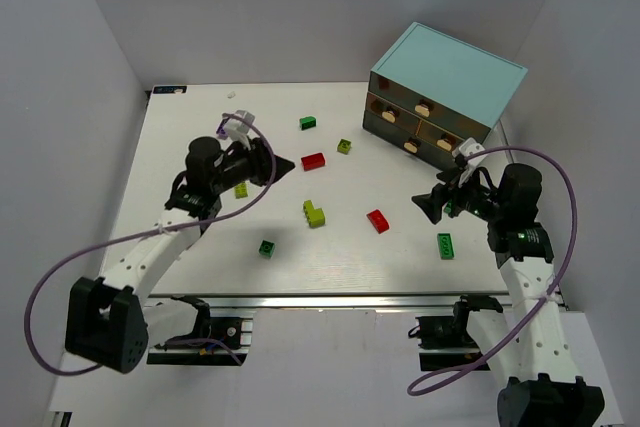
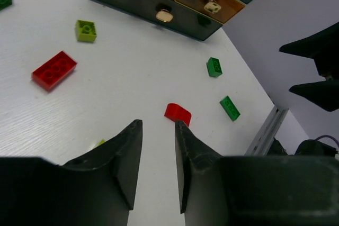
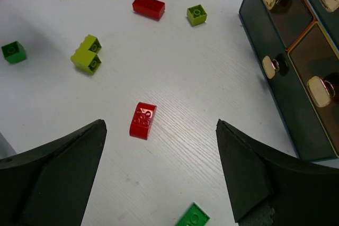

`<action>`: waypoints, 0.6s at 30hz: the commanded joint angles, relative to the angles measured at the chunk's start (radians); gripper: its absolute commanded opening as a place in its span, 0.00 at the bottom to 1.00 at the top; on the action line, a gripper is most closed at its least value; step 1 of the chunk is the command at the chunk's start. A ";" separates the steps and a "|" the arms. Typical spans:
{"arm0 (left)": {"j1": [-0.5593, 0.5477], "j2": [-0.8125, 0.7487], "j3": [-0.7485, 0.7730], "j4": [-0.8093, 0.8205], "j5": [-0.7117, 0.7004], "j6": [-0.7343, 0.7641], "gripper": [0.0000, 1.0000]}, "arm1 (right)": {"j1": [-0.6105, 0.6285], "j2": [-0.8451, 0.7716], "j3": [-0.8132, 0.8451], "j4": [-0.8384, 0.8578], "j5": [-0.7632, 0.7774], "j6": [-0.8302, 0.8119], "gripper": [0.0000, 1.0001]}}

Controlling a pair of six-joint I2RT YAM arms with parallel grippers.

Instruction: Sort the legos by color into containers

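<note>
While the legos [image 1: 308, 123] lie scattered over the white worktop [image 1: 340, 267], none yet in a drawer, the left arm [image 1: 215, 169] hovers at the left. Its jaws are narrowed to a slim gap with nothing between them, and their tips are near a long red brick [image 1: 313, 160]. A lime brick [image 1: 241, 190] sits just under its wrist. At centre are a lime L-shaped piece [image 1: 315, 213] and a dark green brick [image 1: 267, 248]. Further right, the right arm [image 1: 515, 197] holds its jaws spread wide and empty over a second, rounded red brick [image 3: 143, 120], with a green brick [image 1: 445, 245] close by. At the right rear stand the containers [image 1: 423, 107], smoky-brown drawers in a blue-topped cabinet [image 1: 450, 67], and all appear shut.

The likely trouble is that no brick can be filed until a drawer is drawn out. A tug on a small knob [image 3: 270, 66] could slip off it or drag the whole cabinet. The left jaws' gap also looks too tight for the long red brick, so they may shove it aside.
</note>
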 commanded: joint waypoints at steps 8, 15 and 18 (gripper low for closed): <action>-0.243 0.388 0.379 0.009 -0.158 -0.090 0.67 | 0.004 0.078 0.044 -0.019 0.219 -0.049 0.89; -0.343 0.658 0.649 0.023 -0.302 -0.195 0.70 | 0.006 0.037 0.015 0.059 0.371 -0.035 0.89; -0.364 0.745 0.723 0.052 -0.324 -0.271 0.72 | 0.006 -0.004 -0.019 0.120 0.416 -0.049 0.89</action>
